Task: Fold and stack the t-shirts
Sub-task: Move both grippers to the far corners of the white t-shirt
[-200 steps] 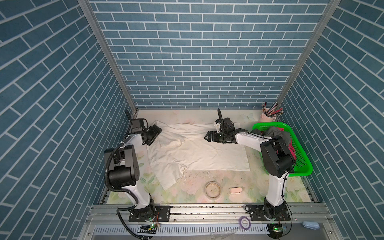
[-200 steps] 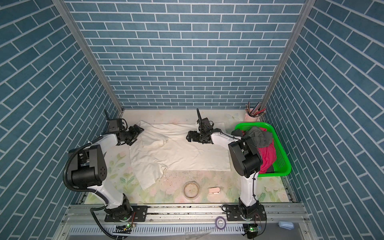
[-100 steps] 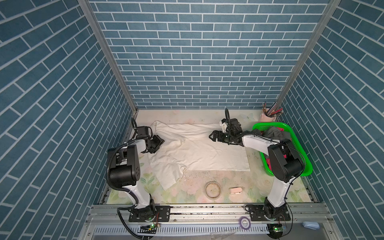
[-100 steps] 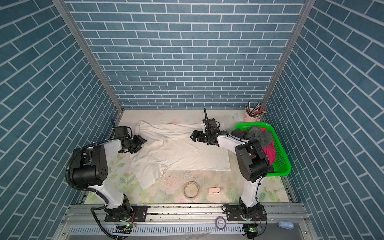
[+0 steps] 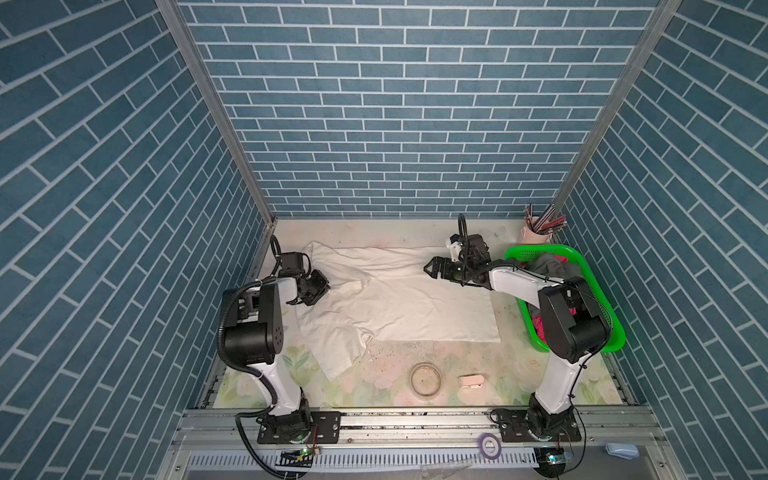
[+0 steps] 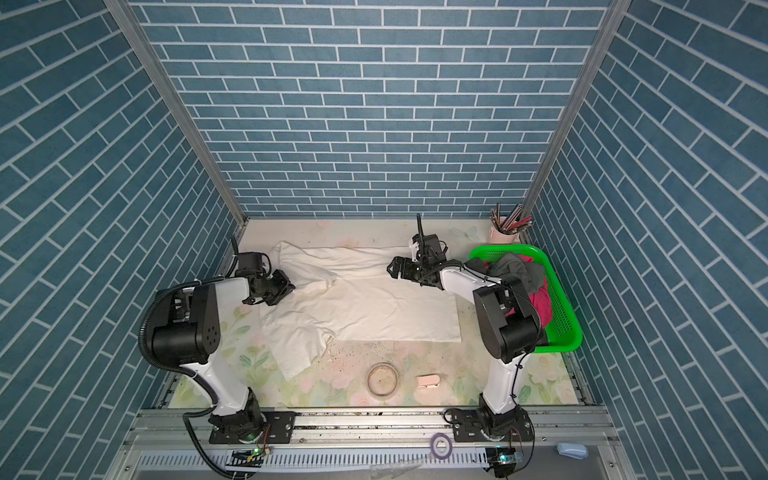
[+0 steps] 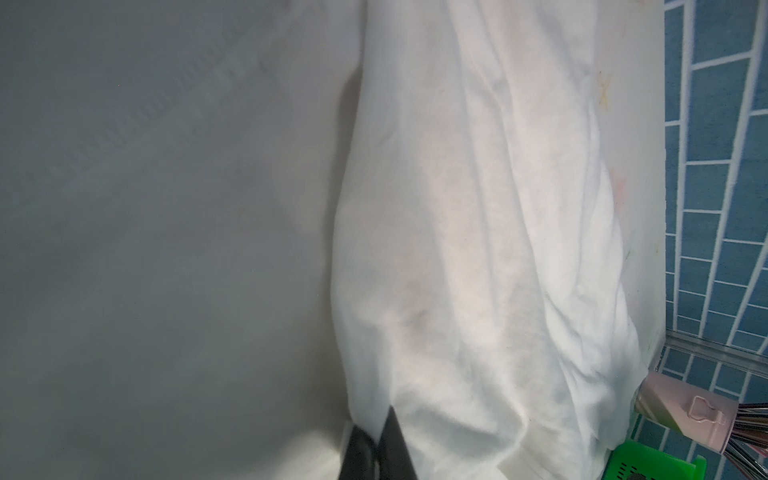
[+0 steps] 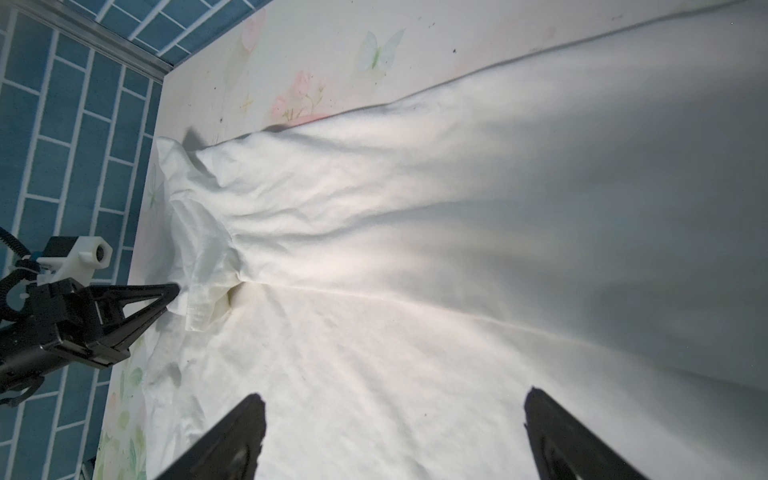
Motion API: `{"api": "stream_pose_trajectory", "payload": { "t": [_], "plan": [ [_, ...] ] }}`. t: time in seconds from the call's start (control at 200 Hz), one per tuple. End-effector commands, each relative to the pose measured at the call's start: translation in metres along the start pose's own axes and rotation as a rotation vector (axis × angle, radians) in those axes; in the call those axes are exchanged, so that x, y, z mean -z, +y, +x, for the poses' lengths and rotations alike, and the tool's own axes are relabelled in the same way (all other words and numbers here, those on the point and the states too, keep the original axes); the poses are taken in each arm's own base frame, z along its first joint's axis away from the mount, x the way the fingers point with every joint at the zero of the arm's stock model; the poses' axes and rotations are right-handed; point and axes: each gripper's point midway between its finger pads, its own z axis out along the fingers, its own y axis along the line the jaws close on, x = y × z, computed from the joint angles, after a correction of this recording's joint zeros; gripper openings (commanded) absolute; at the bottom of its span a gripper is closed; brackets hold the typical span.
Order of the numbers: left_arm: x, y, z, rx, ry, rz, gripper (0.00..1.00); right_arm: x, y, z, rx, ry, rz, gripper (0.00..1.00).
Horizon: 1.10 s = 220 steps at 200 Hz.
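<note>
**Left gripper (image 5: 324,287) pinches cream-white t-shirt (image 5: 415,299)**

The cream-white t-shirt lies spread across the table's middle, with one sleeve trailing toward 7 o'clock. The green basket (image 5: 540,249) at 3 o'clock holds a dark grey shirt (image 5: 548,264) and a magenta shirt (image 5: 540,328). At 10 o'clock the left gripper is clenched on the cream-white t-shirt's sleeve edge. At 1 o'clock the right gripper (image 8: 390,399) sits over the cloth, jaws spread wide, grasping nothing.

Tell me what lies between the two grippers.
Only the cream-white t-shirt, lying wrinkled and spread out; both top views and the right wrist view show it.
</note>
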Motion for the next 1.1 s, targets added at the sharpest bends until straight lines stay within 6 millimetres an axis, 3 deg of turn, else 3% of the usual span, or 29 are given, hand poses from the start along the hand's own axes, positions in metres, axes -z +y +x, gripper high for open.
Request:
{"api": "stream_pose_trajectory", "payload": {
  "t": [0.0, 0.14, 0.335, 0.465, 0.68, 0.74, 0.82, 0.875, 0.96, 0.98, 1.015, 1.095],
  "plan": [
    [0.015, -0.02, -0.012, -0.026, -0.02, 0.04, 0.0, -0.006, -0.013, -0.015, -0.009, -0.009, 0.025, 0.97],
    [0.024, -0.028, -0.011, -0.033, -0.008, 0.055, 0.0, -0.015, -0.028, -0.021, -0.024, -0.003, 0.054, 0.97],
    [0.029, -0.017, 0.004, 0.002, 0.043, 0.061, 0.0, -0.026, -0.04, -0.02, -0.02, 0.019, 0.081, 0.97],
    [0.039, -0.015, 0.003, 0.009, 0.045, 0.059, 0.0, -0.03, -0.045, -0.018, -0.017, 0.027, 0.089, 0.97],
    [0.046, 0.014, 0.006, 0.033, 0.053, 0.009, 0.0, -0.033, -0.053, -0.014, -0.012, 0.034, 0.11, 0.97],
    [0.047, 0.023, 0.004, 0.051, 0.048, -0.004, 0.25, -0.034, -0.055, -0.014, -0.01, 0.036, 0.113, 0.97],
    [0.049, 0.022, 0.0, 0.042, 0.042, -0.004, 0.36, -0.033, -0.053, -0.015, -0.011, 0.041, 0.103, 0.97],
    [0.056, 0.015, -0.01, 0.025, 0.011, -0.008, 0.49, -0.03, -0.048, -0.018, -0.006, 0.036, 0.092, 0.97],
    [0.076, -0.009, -0.038, -0.016, -0.088, 0.004, 0.68, -0.021, -0.04, -0.024, 0.007, 0.018, 0.079, 0.97],
    [0.081, -0.017, -0.045, -0.026, -0.112, 0.014, 0.8, -0.019, -0.038, -0.027, 0.009, 0.01, 0.077, 0.98],
    [0.087, -0.033, -0.056, -0.045, -0.145, 0.041, 0.87, -0.015, -0.034, -0.03, 0.014, 0.001, 0.069, 0.98],
    [0.081, -0.069, -0.07, -0.077, -0.143, 0.101, 0.88, -0.012, -0.029, -0.037, 0.018, -0.011, 0.054, 0.98]
  ]
}}
